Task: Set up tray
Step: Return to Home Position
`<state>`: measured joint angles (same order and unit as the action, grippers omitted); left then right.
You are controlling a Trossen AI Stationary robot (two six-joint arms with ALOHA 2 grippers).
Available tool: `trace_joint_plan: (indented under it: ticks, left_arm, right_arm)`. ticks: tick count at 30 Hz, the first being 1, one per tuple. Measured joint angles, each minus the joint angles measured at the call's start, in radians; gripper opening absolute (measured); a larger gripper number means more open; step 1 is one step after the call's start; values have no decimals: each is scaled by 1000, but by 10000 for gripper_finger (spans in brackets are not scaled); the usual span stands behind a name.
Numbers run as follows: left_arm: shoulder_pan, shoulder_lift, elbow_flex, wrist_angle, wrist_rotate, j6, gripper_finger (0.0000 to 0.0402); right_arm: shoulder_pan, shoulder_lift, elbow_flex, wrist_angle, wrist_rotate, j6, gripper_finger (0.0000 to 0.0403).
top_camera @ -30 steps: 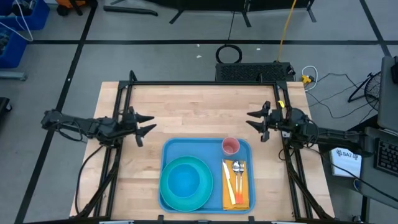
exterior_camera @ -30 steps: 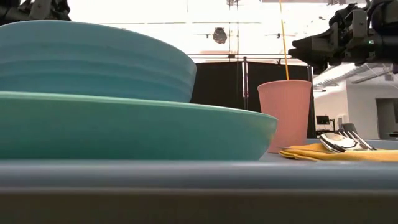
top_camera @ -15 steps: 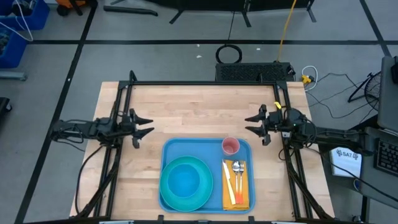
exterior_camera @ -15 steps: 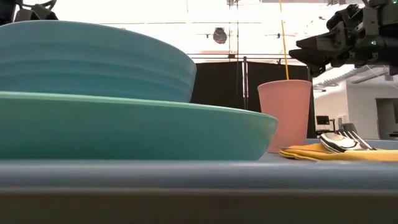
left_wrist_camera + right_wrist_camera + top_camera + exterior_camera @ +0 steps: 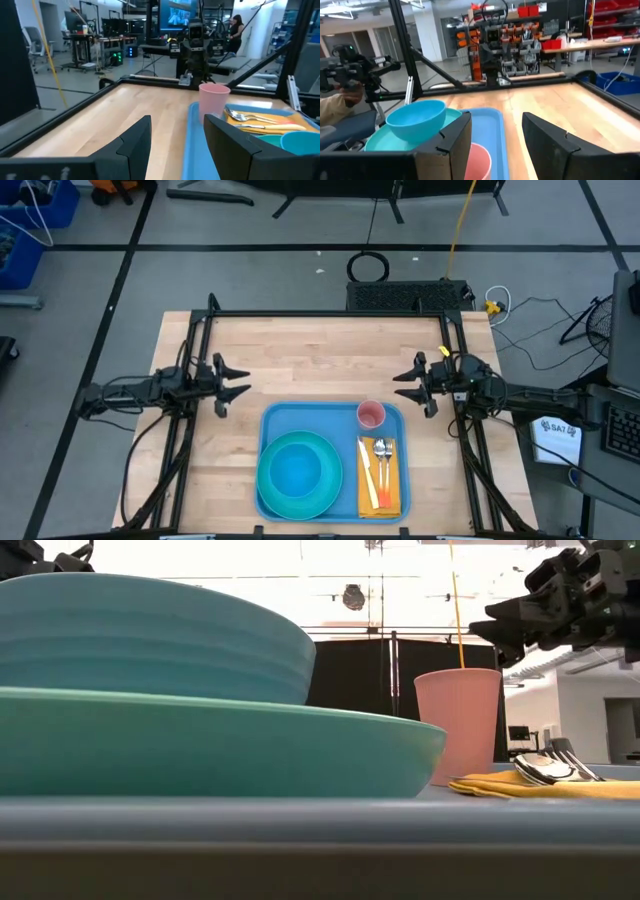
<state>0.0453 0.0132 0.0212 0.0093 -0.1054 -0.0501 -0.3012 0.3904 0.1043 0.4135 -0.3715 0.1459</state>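
Blue tray (image 5: 330, 418) lies near left tool (image 5: 244, 380), right tool (image 5: 402, 384).

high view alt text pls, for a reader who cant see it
A blue tray on a wooden table holds a turquoise plate, a pink cup and a yellow napkin with cutlery. The left tool and right tool hang open on either side, empty.

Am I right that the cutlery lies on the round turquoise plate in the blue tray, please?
No: the high view shows the orange and yellow cutlery on the orange-yellow napkin, beside the round turquoise plate, in the large blue plastic tray. The left gripper and right gripper hover open.
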Motion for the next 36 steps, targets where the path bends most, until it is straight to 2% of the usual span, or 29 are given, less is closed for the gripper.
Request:
trace_joint_plan:
  ticks: [36]
  left_arm:
    - [13, 0, -3, 20, -8, 19, 186]
  right_arm:
    - [2, 3, 0, -5, 6, -1, 167]
